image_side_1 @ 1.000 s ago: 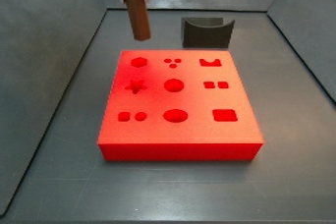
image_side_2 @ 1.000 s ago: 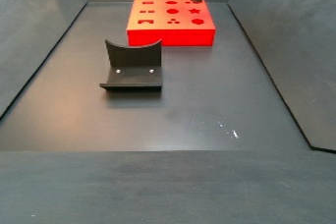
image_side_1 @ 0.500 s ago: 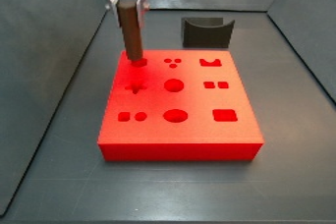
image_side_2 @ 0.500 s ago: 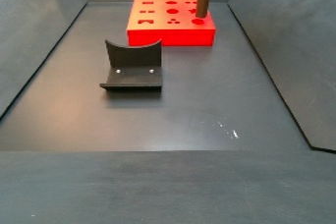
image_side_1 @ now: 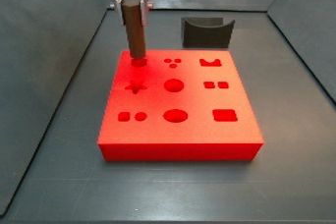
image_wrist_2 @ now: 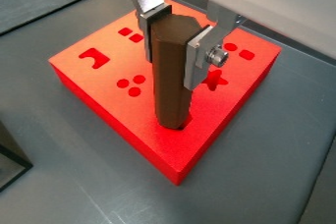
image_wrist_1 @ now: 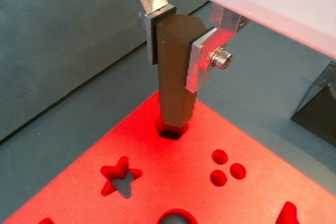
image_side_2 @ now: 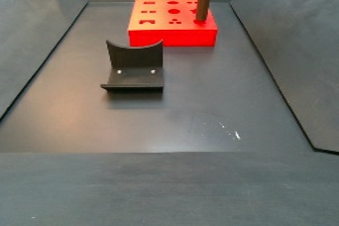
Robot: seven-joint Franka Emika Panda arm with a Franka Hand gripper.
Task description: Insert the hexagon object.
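while the hexagon object [image_wrist_1: 176,76] is clamped upright between the silver plates of the tool [image_wrist_1: 182,33], its lower end is seen just above the top of the red block [image_wrist_2: 157,135] at a hole near one corner. in a wrist view the tip appears to stand just above the mouth of that hole. in a side view the peg [image_side_1: 133,31] stands over the corner of the block [image_side_1: 178,130] nearest the back wall, beside the star-shaped hole [image_side_1: 134,87]. nearly the full length of the peg is exposed above the block in both wrist views.

pick-up and carriage to the block are judged complete. alignment is judged done or nearly so. insertion itself is judged not yet begun: the peg is yet to be pressed down to depth and released.

the dark curved fixture [image_side_2: 133,66] is noted on the counter [image_side_2: 172,131], well apart from the block, and plays no part.
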